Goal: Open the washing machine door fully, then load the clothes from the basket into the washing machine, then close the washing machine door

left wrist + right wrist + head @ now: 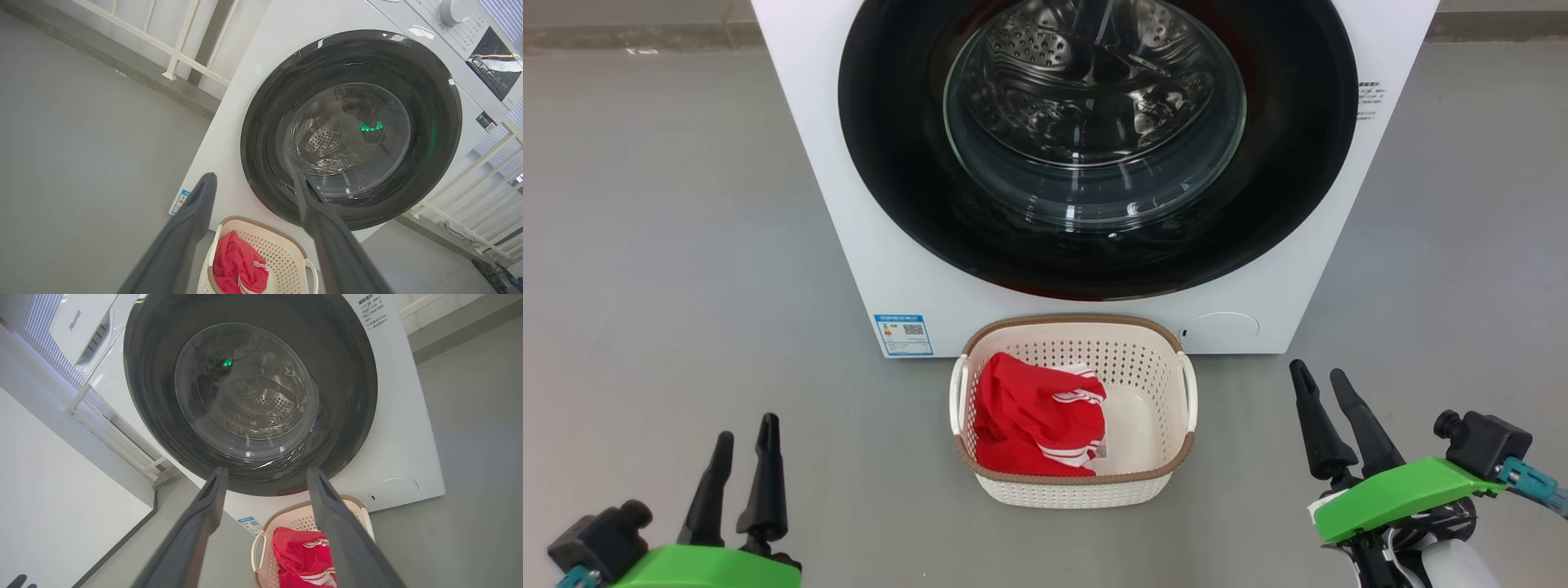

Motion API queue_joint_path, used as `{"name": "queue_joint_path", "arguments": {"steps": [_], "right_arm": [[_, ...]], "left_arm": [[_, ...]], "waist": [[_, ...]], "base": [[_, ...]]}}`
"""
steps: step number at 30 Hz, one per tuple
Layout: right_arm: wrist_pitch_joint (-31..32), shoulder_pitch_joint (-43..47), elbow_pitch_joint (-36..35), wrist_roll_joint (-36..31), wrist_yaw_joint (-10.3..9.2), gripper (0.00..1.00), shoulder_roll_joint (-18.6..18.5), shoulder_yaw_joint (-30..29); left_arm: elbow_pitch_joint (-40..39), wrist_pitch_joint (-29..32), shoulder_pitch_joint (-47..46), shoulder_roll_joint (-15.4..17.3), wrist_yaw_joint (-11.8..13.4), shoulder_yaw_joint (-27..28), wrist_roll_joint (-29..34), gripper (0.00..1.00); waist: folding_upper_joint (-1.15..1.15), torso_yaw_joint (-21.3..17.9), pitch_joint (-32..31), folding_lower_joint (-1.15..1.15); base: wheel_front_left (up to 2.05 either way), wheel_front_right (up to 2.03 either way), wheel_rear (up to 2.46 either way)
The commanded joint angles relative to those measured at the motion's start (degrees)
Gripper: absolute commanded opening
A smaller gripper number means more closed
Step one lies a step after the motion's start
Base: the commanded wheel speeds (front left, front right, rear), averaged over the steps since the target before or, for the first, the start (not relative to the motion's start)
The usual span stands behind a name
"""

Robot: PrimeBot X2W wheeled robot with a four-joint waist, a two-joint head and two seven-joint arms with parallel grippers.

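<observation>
My left gripper (746,429) at 8 o'clock, wide and empty; basket (1078,320) with the clothes (1037,416) at 6, under the shut washing machine door (890,163) at 12; right gripper (1317,370) at 4, likewise; I judge opening comes first, hooking the door's edge.

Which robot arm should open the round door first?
Probably the right. The right gripper sits nearer the washing machine door than the left gripper; both are open and empty. I can't see a handle.

Head view down on basket (1070,490) and washing machine door (1094,139), wrist views low either side — sharing both
</observation>
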Motion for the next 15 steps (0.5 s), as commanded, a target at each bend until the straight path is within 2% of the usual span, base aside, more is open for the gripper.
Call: {"name": "queue_joint_path", "arguments": {"steps": [1, 8, 15], "right_arm": [[-0.8, -2.7, -1.4, -1.5, 0.06, 1.0, -0.4, 1.2], [-2.0, -3.3, -0.7, -7.5, 0.06, 1.0, -0.6, 2.4], [-3.2, -3.9, 0.1, -13.4, 0.07, 1.0, -1.0, 3.4]], "left_arm": [[-1.8, -0.9, -2.6, 1.1, -0.2, 1.3, 1.5, 1.0], [-1.6, -2.0, -2.7, 0.1, -0.2, 2.0, 8.2, 1.0], [-0.7, -3.2, -2.8, 0.7, -0.2, 0.4, 9.0, 1.0]], "waist": [[0.0, 0.0, 0.0, 0.0], [0.0, 0.0, 0.1, 0.0], [0.0, 0.0, 0.2, 0.0]], "base": [[0.0, 0.0, 0.0], [0.0, 0.0, 0.0], [0.0, 0.0, 0.0]]}}
